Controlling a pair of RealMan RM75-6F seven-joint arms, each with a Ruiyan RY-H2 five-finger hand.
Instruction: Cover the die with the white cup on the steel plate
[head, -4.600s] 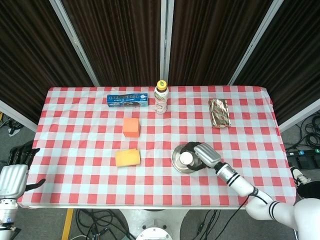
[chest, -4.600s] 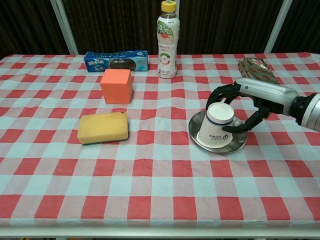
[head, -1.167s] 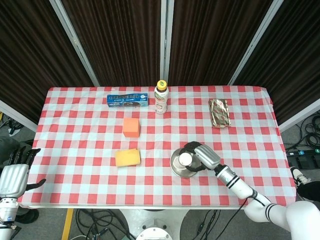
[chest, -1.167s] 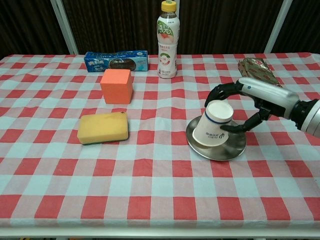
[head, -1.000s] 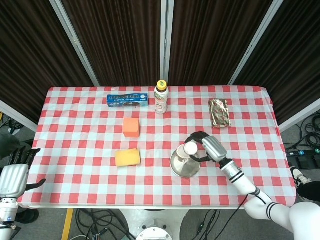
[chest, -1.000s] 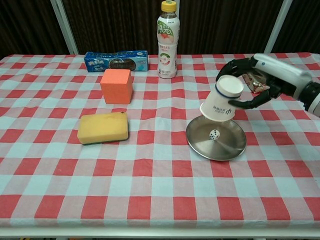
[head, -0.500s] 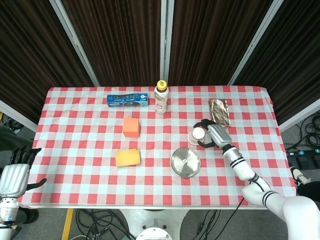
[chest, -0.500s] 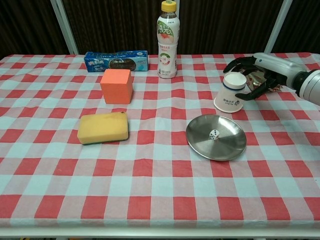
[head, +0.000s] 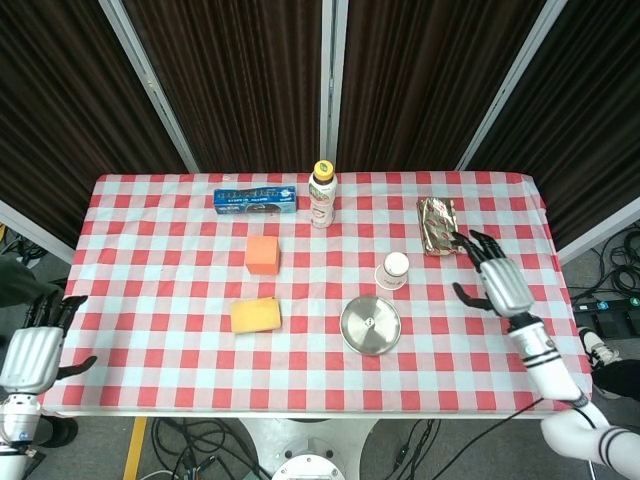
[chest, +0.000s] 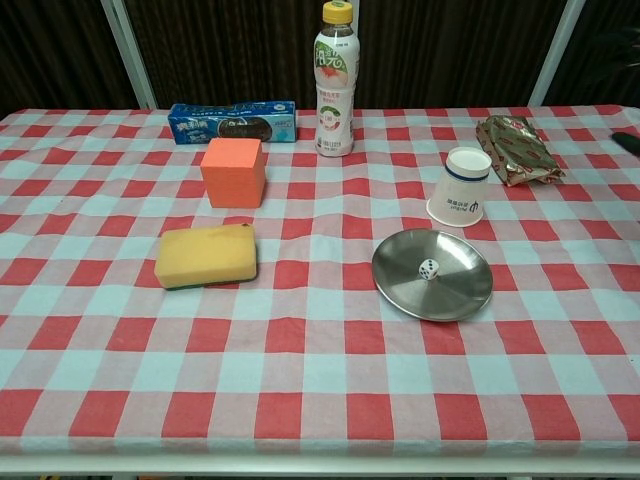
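A white die (chest: 428, 268) lies uncovered on the round steel plate (chest: 455, 295) (head: 355, 335). The white cup (chest: 458, 187) (head: 393, 270) stands upside down on the cloth just behind the plate, touched by nothing. My right hand (head: 495, 278) hovers to the right of the cup, well apart from it, fingers spread and empty; only a dark fingertip shows at the right edge of the chest view. My left hand (head: 32, 350) hangs off the table's left front corner, fingers apart, holding nothing.
An orange cube (chest: 233, 171) and a yellow sponge (chest: 206, 255) sit left of the plate. At the back stand a drink bottle (chest: 335, 80) and a blue box (chest: 232, 121). A crumpled foil packet (chest: 517, 136) lies right of the cup.
My right hand lifted the cup off the die, set it upside down behind the plate, let go and drew away to the right. The die now lies exposed.
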